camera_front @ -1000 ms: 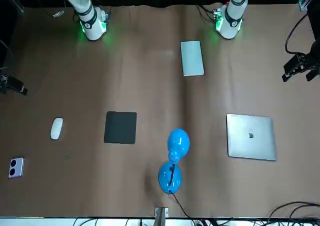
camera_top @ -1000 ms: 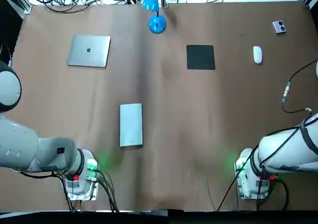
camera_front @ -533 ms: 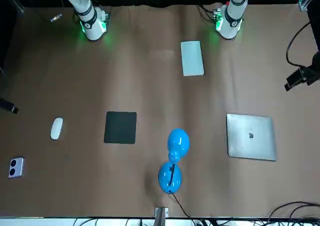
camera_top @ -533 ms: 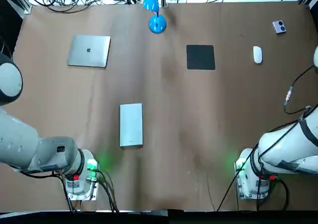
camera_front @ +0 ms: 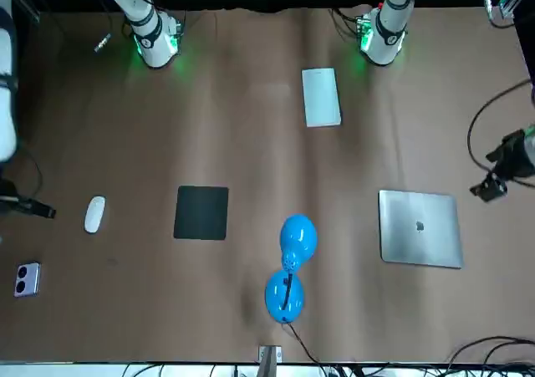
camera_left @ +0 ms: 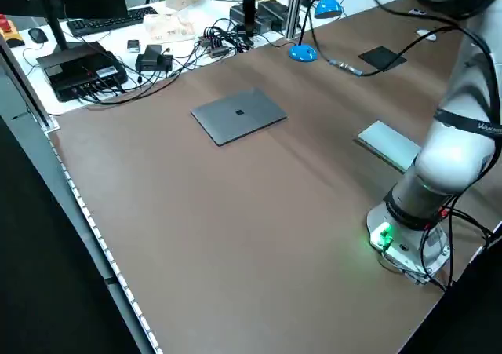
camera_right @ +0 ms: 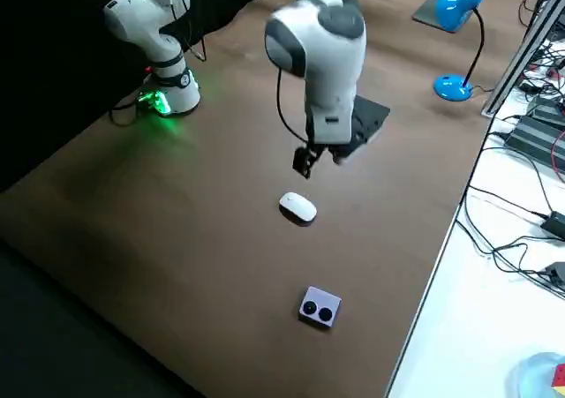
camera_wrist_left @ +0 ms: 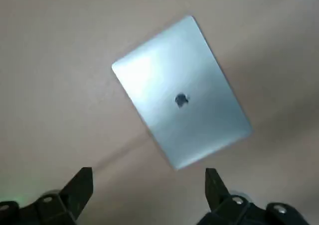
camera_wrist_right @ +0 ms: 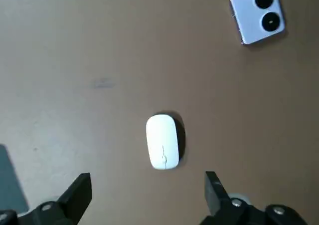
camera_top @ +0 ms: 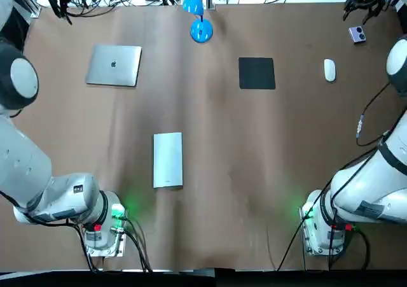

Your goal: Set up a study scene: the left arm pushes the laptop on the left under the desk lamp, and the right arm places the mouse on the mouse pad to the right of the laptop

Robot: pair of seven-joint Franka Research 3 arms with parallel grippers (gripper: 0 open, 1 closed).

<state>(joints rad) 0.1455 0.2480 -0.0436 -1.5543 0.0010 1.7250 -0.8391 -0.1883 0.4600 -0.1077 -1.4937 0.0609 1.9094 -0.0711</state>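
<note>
Mouse [camera_wrist_right: 162,141] is noted on the counter [camera_top: 254,172], well right of the mouse pad [camera_top: 257,73], centred ahead of the spread right jaws, long axis across their closing line. Left jaws, also spread, are held over the laptop [camera_wrist_left: 182,93].

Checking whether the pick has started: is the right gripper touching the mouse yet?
Apart. In the right wrist view the right gripper is open with bare table between it and the mouse; the right side view shows it hanging clear above.
</note>
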